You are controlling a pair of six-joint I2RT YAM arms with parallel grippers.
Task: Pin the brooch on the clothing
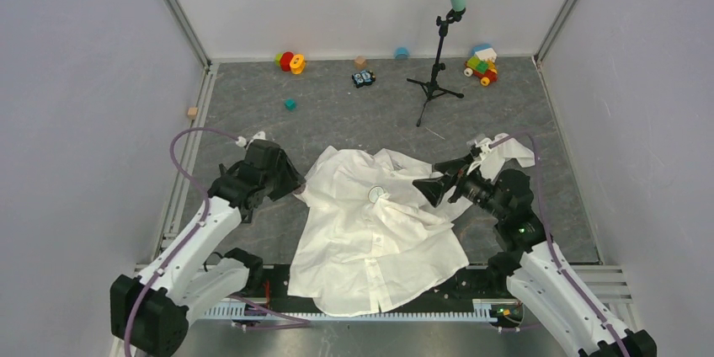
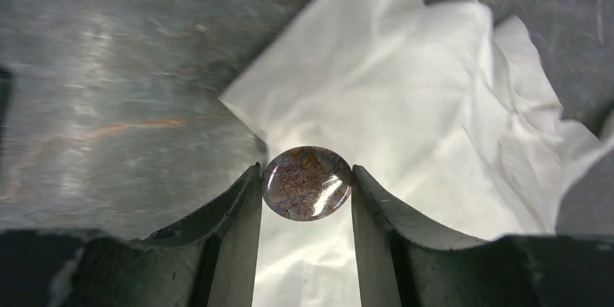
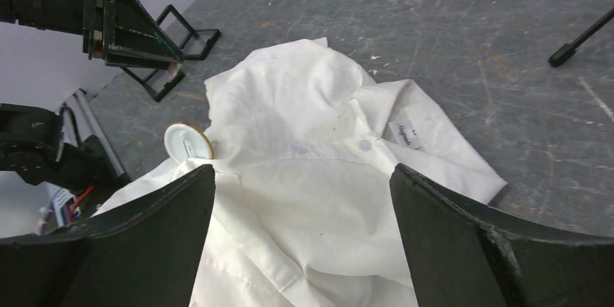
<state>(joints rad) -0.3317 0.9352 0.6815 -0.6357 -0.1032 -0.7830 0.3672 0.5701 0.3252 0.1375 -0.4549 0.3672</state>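
The white shirt lies crumpled on the grey table between my arms. A round white disc rests on its chest near the collar, and also shows in the right wrist view. My left gripper is at the shirt's left edge. In the left wrist view it is shut on the brooch, a round glossy stone with reddish-brown veins, held above white fabric. My right gripper hovers at the shirt's upper right. Its jaws stand wide open and empty over the collar area.
A black tripod stand with a mint-green tube stands behind the shirt. Toys lie along the back wall, with a small black toy, a teal block and a wooden cube nearer. A toothed rail runs along the near edge.
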